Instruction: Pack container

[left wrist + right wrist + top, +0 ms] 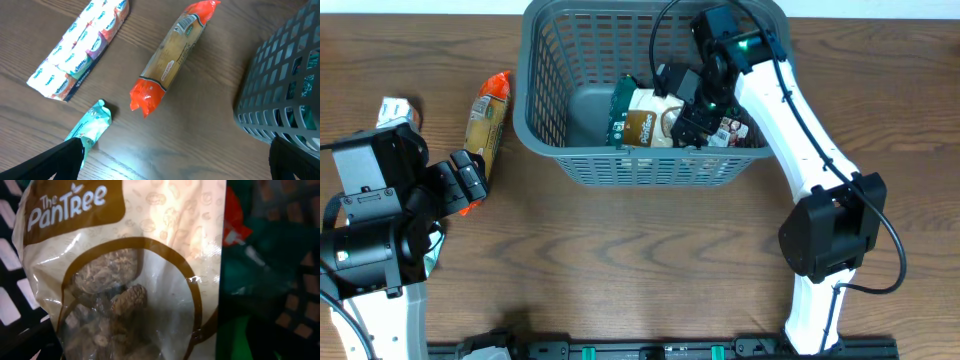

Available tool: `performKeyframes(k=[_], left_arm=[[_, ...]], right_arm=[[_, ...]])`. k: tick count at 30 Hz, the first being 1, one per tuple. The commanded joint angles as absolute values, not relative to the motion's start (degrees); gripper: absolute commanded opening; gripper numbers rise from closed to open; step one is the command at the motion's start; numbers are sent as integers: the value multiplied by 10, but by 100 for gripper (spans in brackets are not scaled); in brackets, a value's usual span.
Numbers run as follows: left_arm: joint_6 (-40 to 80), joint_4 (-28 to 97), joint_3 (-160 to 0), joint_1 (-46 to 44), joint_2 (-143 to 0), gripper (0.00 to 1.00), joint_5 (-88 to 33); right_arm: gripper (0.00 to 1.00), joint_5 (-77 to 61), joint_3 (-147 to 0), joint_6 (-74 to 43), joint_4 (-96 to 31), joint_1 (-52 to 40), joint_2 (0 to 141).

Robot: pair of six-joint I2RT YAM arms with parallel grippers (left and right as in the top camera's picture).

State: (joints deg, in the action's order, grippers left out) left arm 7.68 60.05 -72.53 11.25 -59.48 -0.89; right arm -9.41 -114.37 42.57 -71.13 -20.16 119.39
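left arm (365, 250): chunky black joints on a white link, folded up tight by its base, wrist aimed to its right
left gripper (470, 180): black, two-finger, with the fingers (60, 160) spread wide apart
right arm (800, 130): long white links with black joints, stretched far forward and leaning left, green light on near the wrist
right gripper (692, 112): black, two-finger, pointing down - honestly can't tell if the jaws are apart or closed

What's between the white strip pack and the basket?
One orange-ended yellow bag, lying clear of both the strip pack and the basket. Clearest in the left wrist view; the overhead view agrees.
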Motion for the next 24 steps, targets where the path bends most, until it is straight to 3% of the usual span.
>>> performKeyframes(k=[1,5,11,16,24], left_arm=[[53,600,-733,116,-596,99,-6],[15,608,-745,116,-596,99,-6],[-10,701,-872,116,-660,99,5],[-28,784,-1022,116,-766,99,24],[-116,787,-1109,116,-887,99,27]], right_arm=[[99,-93,-1217,373,-692,-192,1163],[99,-34,-1305,255,-635,-161,1141],[99,102,-1397,-20,-605,-55,1107],[99,36,-1397,-29,-642,29,1098],[99,47,-1356,-62,-738,112,1112]])
